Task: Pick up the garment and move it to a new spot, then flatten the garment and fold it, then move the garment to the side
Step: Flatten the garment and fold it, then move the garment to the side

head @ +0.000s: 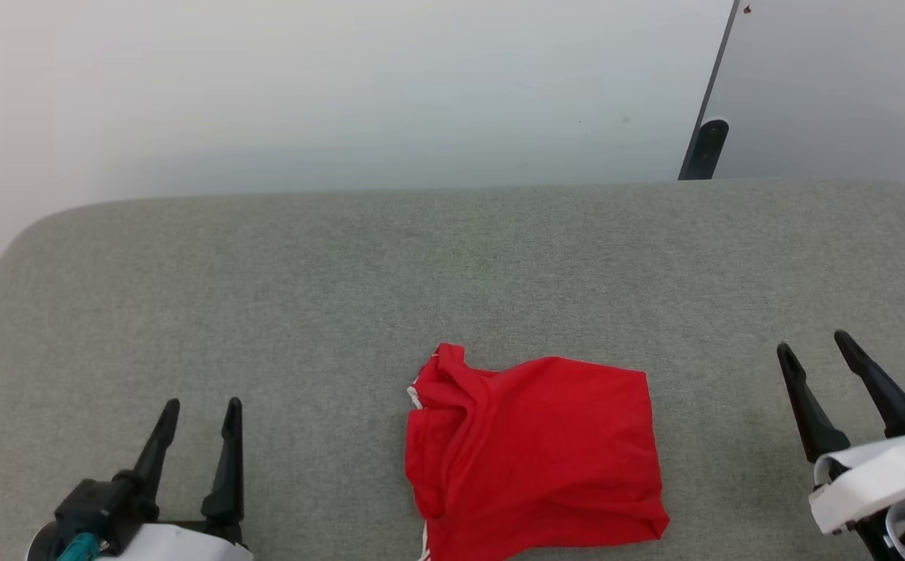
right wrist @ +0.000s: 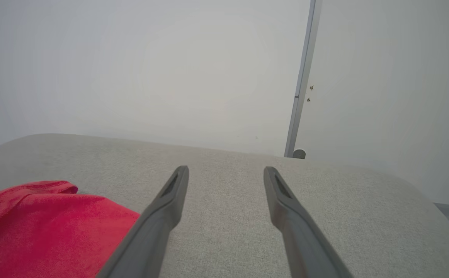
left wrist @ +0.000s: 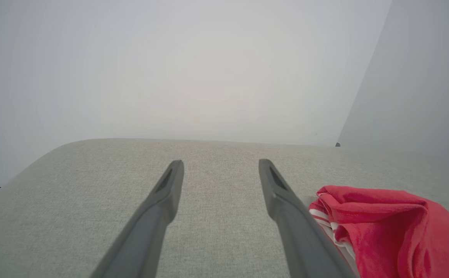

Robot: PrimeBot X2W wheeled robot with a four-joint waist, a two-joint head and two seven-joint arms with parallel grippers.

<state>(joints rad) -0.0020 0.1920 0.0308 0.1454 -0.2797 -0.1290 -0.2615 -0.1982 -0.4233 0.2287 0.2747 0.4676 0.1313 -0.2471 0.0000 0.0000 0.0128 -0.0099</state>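
Observation:
The garment lies folded into a compact red bundle near the front edge of the grey padded table, with a little white trim showing at its left side. My left gripper stands open at the lower left, well apart from the cloth. At the lower right my right gripper is open too, clear of the bundle. In the left wrist view the garment lies right of my open left gripper, striped trim showing. In the right wrist view the garment lies left of my open right gripper.
A white wall stands behind the table. A dark post and a grey panel rise at the back right. The table's back edge is rounded at both corners.

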